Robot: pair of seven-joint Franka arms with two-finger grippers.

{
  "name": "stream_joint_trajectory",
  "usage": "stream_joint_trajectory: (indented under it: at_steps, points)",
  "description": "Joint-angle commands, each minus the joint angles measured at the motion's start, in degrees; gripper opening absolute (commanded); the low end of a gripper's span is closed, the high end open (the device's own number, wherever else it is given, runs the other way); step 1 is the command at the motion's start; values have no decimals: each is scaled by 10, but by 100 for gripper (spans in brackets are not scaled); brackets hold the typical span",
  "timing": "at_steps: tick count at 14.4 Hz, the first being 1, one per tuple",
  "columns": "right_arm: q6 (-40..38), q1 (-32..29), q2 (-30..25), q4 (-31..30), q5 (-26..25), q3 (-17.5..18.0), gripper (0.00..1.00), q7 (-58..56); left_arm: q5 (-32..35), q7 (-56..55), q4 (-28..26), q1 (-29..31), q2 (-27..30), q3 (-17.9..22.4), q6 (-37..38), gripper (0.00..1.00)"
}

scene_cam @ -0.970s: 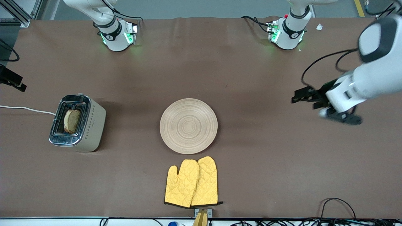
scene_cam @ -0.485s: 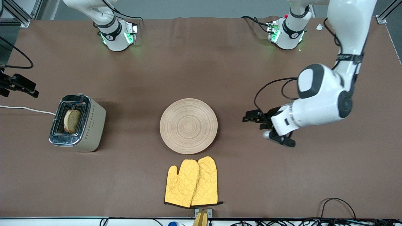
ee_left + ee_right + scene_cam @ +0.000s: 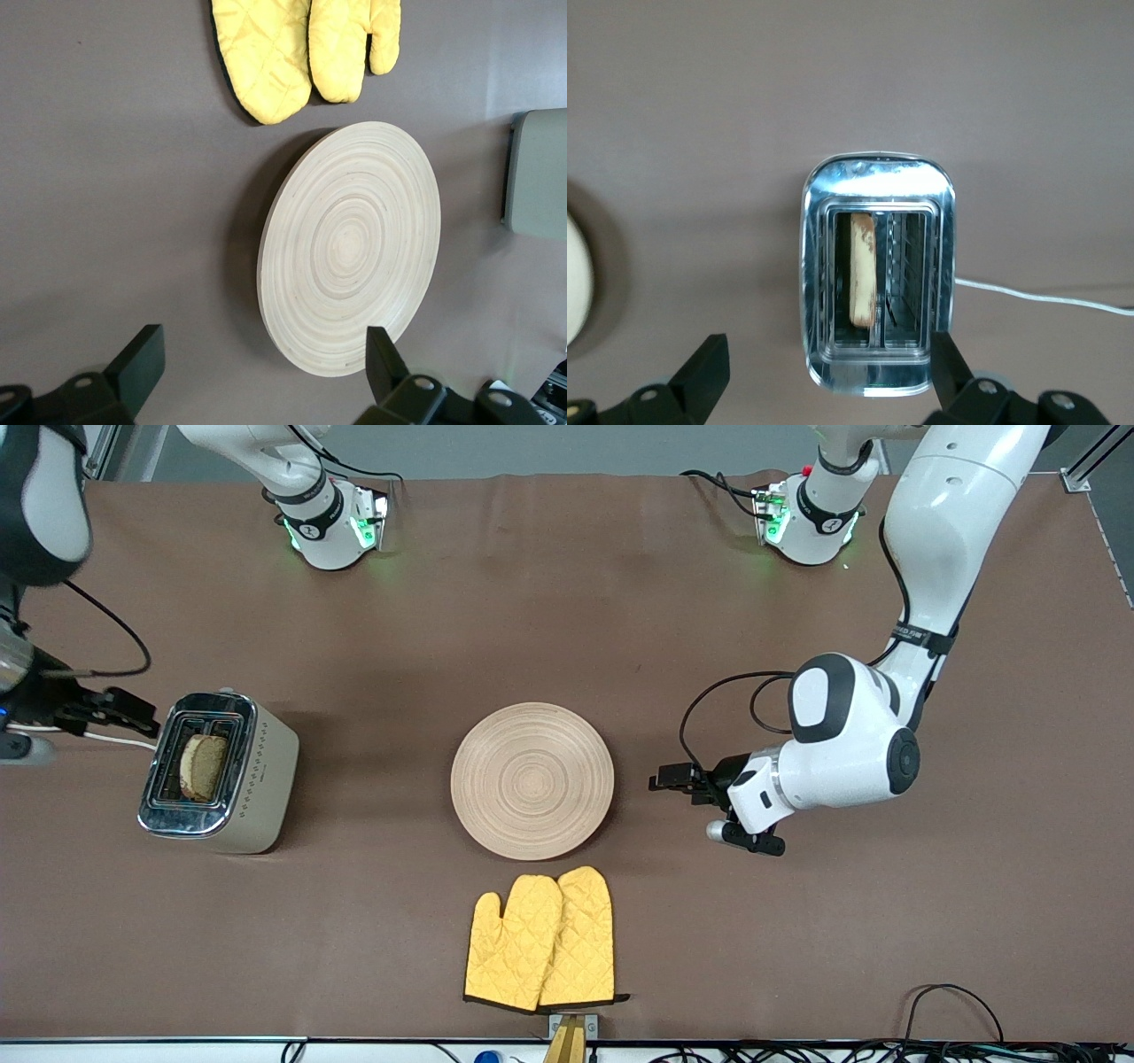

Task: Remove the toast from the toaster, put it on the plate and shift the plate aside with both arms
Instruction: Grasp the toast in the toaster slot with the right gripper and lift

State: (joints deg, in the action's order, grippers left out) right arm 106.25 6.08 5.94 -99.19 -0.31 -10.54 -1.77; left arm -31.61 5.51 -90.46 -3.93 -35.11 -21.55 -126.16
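We are at the very start: nothing of the task is done yet. The toast [image 3: 203, 766] stands upright in one slot of the toaster [image 3: 219, 772], which sits on the tabletop [image 3: 567, 620] toward the right arm's end, its white cord [image 3: 106, 737] trailing off toward the edge. The plate [image 3: 532, 780] lies bare in the middle of the tabletop, well apart from the toaster, with a pair of yellow oven mitts [image 3: 540, 941] just beside it, nearer to the front camera. Still to come, as we judge it: lifting the toast out, setting it on the plate, and shifting the plate aside with both arms.

The right pincer [image 3: 828, 376] hangs over the toaster's cord end, fingers spread wide and holding nothing; in its wrist view the two fingers bracket the chrome top, so we take it to be lining up for the slot with the toast. The left pincer [image 3: 671, 778] is near the plate's rim on the left arm's side, also wide and empty, and its wrist view looks across the plate toward the mitts.

Compared with a second ago, the left arm has swung in from the tabletop's end to the plate's side, and the right arm, then barely in view at the edge, has reached the toaster. Toast, toaster, plate and mitts have not moved.
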Motion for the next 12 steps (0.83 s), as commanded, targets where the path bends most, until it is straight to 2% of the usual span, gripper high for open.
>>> stream_joint_trajectory:
  at_steps: [1,7,8,9,12]
  points:
    - [82,-6,-8,-86,10,1,100,0,-20,12,5,9,-5,-10,-8,100]
    - [130,-18,53,-99,10,1,97,0,-27,10,5,22,-5,-9,-5,100]
    - [131,-19,58,-99,10,2,90,0,-27,11,5,26,-5,-10,-3,100]
    - [131,-17,60,-100,10,2,78,0,-30,11,6,26,-4,-10,-3,100]
    - [128,-17,66,-100,11,2,52,0,-54,12,17,24,-6,-10,-3,100]
